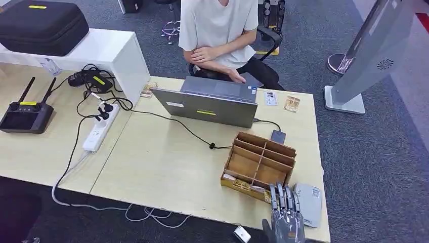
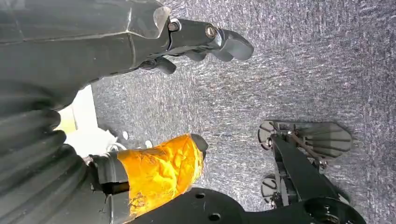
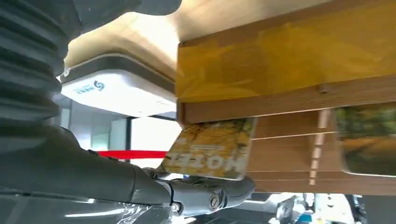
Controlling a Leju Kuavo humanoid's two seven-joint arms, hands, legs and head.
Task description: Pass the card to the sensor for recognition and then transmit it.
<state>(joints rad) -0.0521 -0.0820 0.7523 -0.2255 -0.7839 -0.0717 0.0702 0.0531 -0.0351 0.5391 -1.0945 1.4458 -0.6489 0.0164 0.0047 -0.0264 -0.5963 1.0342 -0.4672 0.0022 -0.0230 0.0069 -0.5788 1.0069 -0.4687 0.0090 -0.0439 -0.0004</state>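
In the head view you are looking down at a pale wooden table (image 1: 167,167) where the right hand (image 1: 286,215) is reaching up from the near edge, its fingers extended toward the front wall of the wooden organizer box (image 1: 259,163). The grey card reader (image 1: 308,202) is lying just beside that hand, at the box's right near corner. From here the card is too small to pick out, and the wrist is being cut off by the picture's lower edge. A person (image 1: 222,35) is sitting behind the open laptop (image 1: 210,104), with the head out of frame. In the left wrist view the left hand (image 2: 187,46) is hanging over grey carpet (image 2: 303,70), its dark fingers loosely spread and holding nothing; an orange-taped thumb (image 2: 161,170) is showing beside them. In the right wrist view the card (image 3: 212,148) is sitting against the organizer box's wooden front, printed with autumn foliage and the word HOTEL, which is reading upside down in this turned picture. Its long axis is running along the box's front wall, slightly tilted. The right hand's fingers (image 3: 215,193) are touching the card's lower edge, but they are open and not gripping it. The card reader's white top is showing blurred beyond the box.
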